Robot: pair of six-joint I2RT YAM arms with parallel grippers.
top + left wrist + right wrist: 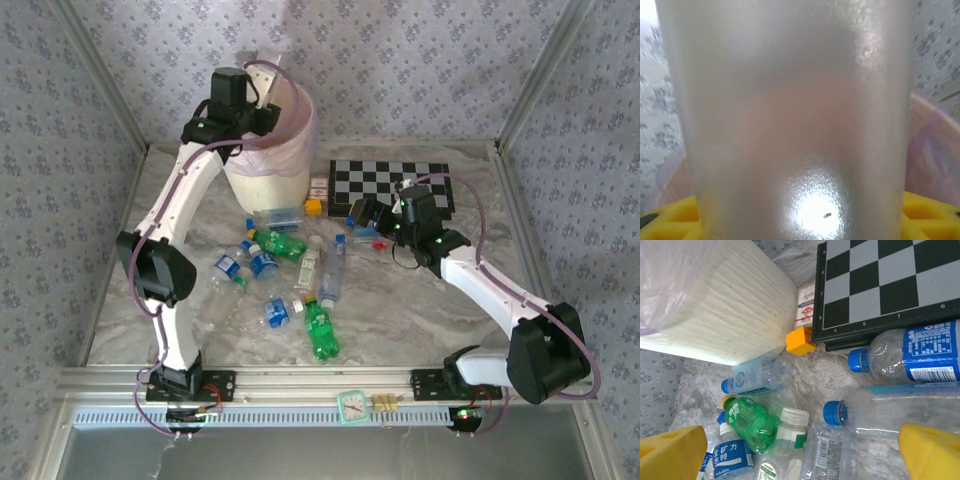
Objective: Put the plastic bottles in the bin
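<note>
Drop-off step: the left gripper (262,118) held its jaws clamped on a clear bottle (800,125) above the bin (265,185), so letting go should follow. The right gripper (800,452), jaws apart, hovered over the other bottles (285,245) beside the bin.

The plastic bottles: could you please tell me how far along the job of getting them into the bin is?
Done: unclear, since the inside of the bin is hidden. In hand: the left gripper is over the bin with a clear bottle between its fingers. Left: many plastic bottles lie on the table, including a green bottle; the right gripper hovers open above them.
</note>
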